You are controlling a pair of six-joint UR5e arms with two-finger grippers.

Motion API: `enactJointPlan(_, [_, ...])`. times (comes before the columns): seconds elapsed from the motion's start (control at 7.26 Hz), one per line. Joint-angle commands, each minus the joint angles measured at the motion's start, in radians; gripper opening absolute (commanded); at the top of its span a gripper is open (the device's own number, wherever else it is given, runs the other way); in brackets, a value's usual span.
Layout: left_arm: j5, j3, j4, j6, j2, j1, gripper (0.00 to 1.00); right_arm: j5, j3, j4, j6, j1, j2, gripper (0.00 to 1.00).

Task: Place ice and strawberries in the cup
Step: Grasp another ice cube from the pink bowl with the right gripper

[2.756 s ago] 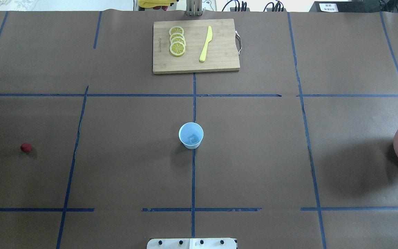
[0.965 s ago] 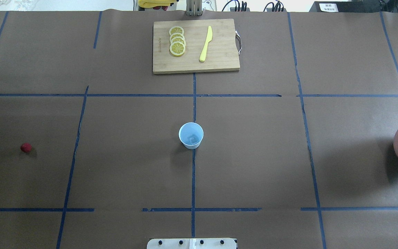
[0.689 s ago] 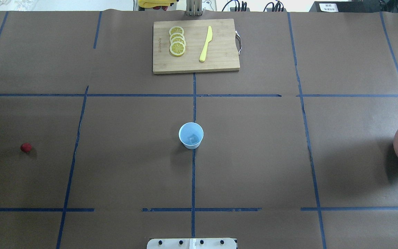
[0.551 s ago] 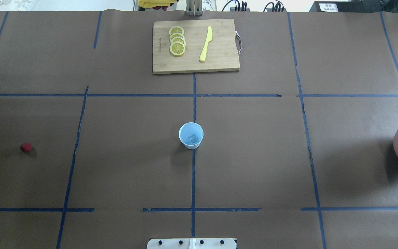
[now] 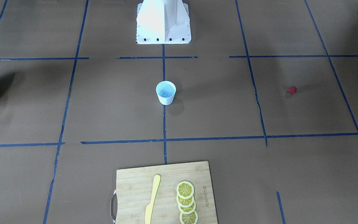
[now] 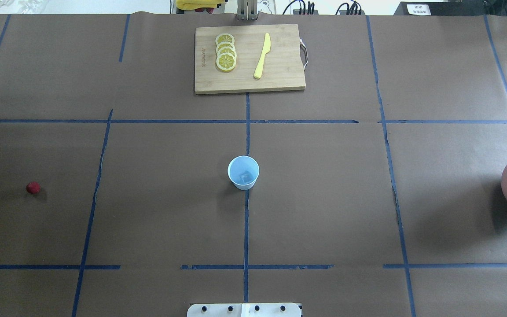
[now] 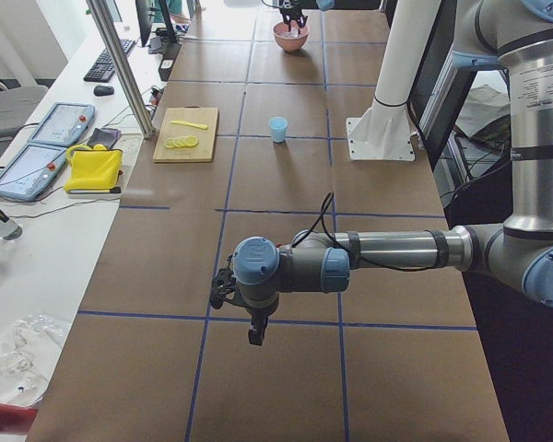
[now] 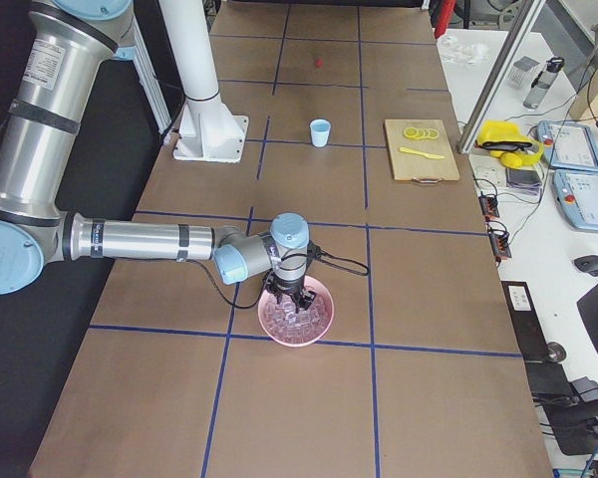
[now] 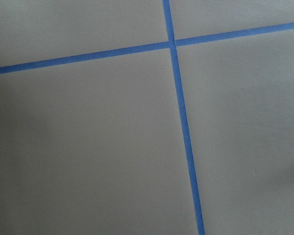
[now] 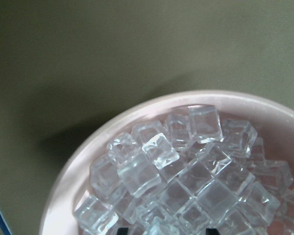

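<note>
— Where is the right gripper (image 8: 291, 304) sitting?

— It is hanging over the pink bowl (image 8: 324, 317), reaching down into the heap of ice (image 10: 186, 171). In the wrist view only two dark fingertips (image 10: 123, 231) are peeking in at the bottom edge. They are standing apart with cubes between them, so the jaws are seemingly gaping and gripping nothing.

— And the left gripper (image 7: 254, 333)?

— It is pointing down over brown paper (image 9: 88, 147), near a crossing of blue tape (image 9: 171, 44) (its own camera is showing only that). It is parted wide.

— Where is the cup (image 6: 243, 172) standing?

— It is standing upright at mid-table on a tape line, with one ice cube (image 6: 247, 177) lying inside. Going by the overhead view, the strawberry (image 6: 33, 188) is lying on the paper at the cup's 9 o'clock, well apart. The bowl is sitting at 3 o'clock, cut by the view's edge. The cutting board (image 6: 280, 57) is lying at 12 o'clock, carrying overlapping lemon slices (image 6: 225, 53) and a yellow knife (image 6: 262, 56).
</note>
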Motion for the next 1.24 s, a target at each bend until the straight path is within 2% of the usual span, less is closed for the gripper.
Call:
enactJointPlan(0.0, [0.000, -0.001, 0.000, 0.000, 0.000, 0.000, 1.00, 0.000, 0.001, 0.000, 0.001, 0.000, 0.001, 0.37])
enactJointPlan(0.14, [0.000, -0.001, 0.000, 0.000, 0.000, 0.000, 1.00, -0.001, 0.001, 0.000, -0.004, 0.000, 0.001, 0.15])
enactJointPlan(0.28, [0.000, -0.001, 0.000, 0.000, 0.000, 0.000, 1.00, 0.000, 0.003, 0.000, -0.004, 0.000, 0.002, 0.03])
enactJointPlan(0.55, [0.000, -0.001, -0.001, 0.000, -0.002, 0.001, 1.00, 0.019, 0.021, -0.005, -0.001, 0.000, 0.005, 0.00])
enactJointPlan(0.69, [0.000, -0.002, -0.001, 0.002, 0.000, 0.000, 1.00, 0.076, 0.042, -0.056, 0.011, 0.028, 0.024, 0.00])
enactJointPlan(0.96, [0.000, -0.002, -0.003, 0.000, 0.000, 0.001, 1.00, 0.085, 0.171, -0.360, 0.093, 0.111, 0.083, 0.00])
enactJointPlan(1.1, [0.000, -0.002, -0.001, 0.002, 0.000, 0.000, 1.00, 0.106, 0.208, -0.392, 0.269, 0.127, 0.090, 0.00])
